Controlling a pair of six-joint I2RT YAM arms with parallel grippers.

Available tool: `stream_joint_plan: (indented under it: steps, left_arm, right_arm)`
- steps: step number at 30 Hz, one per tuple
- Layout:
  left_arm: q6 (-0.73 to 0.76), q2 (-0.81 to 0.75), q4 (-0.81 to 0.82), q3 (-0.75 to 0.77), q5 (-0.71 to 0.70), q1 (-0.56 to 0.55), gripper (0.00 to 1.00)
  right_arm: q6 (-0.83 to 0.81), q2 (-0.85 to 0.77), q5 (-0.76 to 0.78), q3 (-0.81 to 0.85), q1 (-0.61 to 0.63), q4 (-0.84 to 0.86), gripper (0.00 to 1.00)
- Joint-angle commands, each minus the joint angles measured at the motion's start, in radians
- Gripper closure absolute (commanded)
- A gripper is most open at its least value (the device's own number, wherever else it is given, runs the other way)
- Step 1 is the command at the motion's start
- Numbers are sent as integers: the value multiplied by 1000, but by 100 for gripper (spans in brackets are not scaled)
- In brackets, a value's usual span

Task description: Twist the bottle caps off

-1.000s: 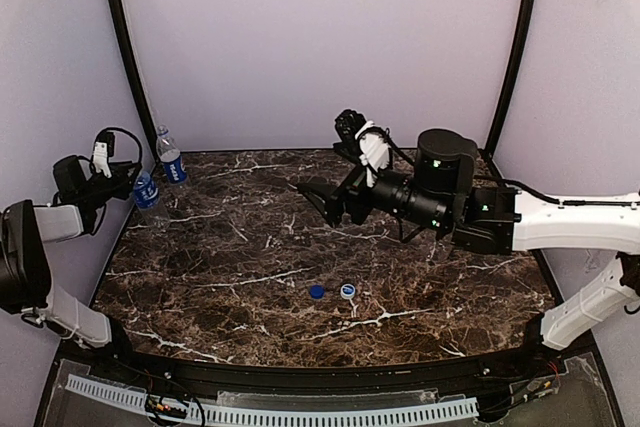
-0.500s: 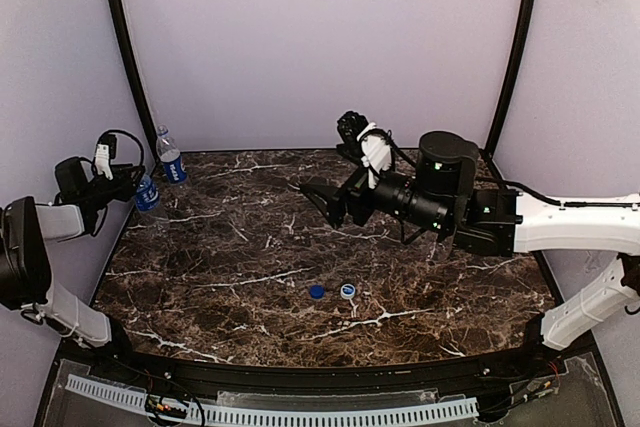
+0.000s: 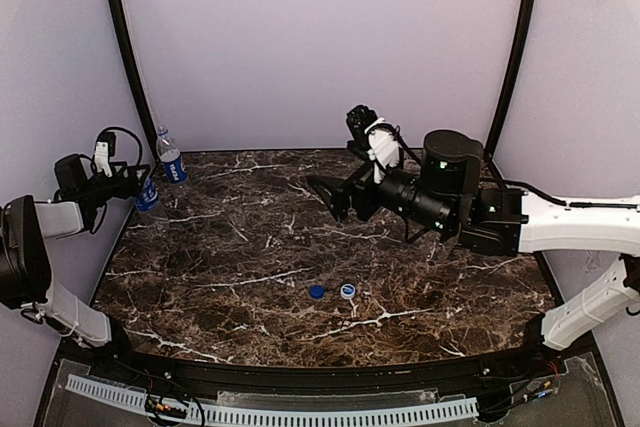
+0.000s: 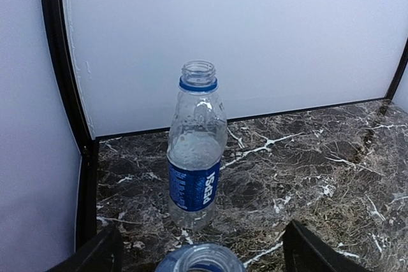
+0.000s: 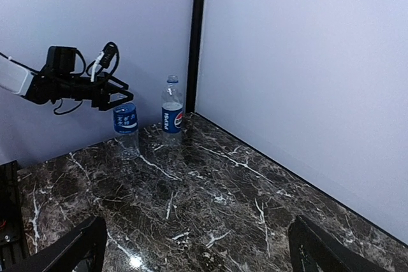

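Two clear bottles with blue labels stand at the table's far left corner. The Pepsi bottle [image 3: 170, 159] [image 4: 194, 157] [image 5: 172, 113] stands upright with an open mouth. The nearer bottle [image 3: 148, 197] [image 5: 126, 130] shows its open mouth [image 4: 201, 259] between the fingers of my left gripper [image 3: 133, 181] [image 4: 204, 246] [image 5: 113, 99], which is open and stands on either side of its neck without touching it. A blue cap [image 3: 316, 291] and a white cap [image 3: 347, 291] lie side by side on the marble near the front middle. My right gripper [image 3: 335, 197] [image 5: 197, 253] hangs open and empty above the table's middle.
The purple back wall and side walls with black corner posts [image 3: 125, 57] close in the dark marble table [image 3: 250, 247]. Both bottles stand close to the left wall. The right arm's body [image 3: 450, 197] spans the right half of the table.
My left gripper has opened and let go of the nearer bottle, which stays upright. The right gripper has drifted slightly to the right.
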Motion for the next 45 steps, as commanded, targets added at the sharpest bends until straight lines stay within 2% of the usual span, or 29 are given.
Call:
stream_joint_plan:
  steps: [1, 4, 8, 10, 12, 17, 20, 23, 27, 32, 37, 45]
  left_arm:
    - [-6, -62, -43, 46, -38, 4, 9]
    - [-12, -103, -83, 77, -99, 4, 7]
    - [-28, -143, -281, 190, -207, 3, 6]
    - [-33, -169, -338, 234, -207, 1, 6]
    - [-42, -197, -384, 266, -182, -5, 6]
    - [-4, -222, -599, 377, -91, -71, 7]
    - [78, -231, -767, 420, -14, -151, 8]
    - [125, -245, -883, 443, 64, -184, 8]
    - [125, -256, -934, 451, 115, -190, 9]
    - [126, -253, -944, 447, 121, -191, 9]
    - [125, -251, -944, 448, 122, -191, 9]
    - [131, -259, -952, 444, 129, -193, 9]
  right_arm:
    - [161, -42, 254, 67, -14, -129, 1]
    - [312, -39, 317, 172, -115, -484, 1]
    - [426, -30, 354, 319, -249, -949, 1]
    - [457, -35, 343, 352, -312, -1102, 1]
    - [455, -42, 300, 361, -384, -1185, 1]
    - [400, -12, 125, 351, -552, -1223, 2]
    - [370, 36, 73, 353, -607, -1226, 7]
    - [347, 102, 29, 376, -639, -1246, 15]
    - [350, 149, -20, 397, -656, -1264, 25]
    - [379, 180, 19, 405, -656, -1329, 30]
    - [380, 182, -15, 380, -656, -1331, 43]
    - [367, 198, -39, 379, -656, -1305, 52]
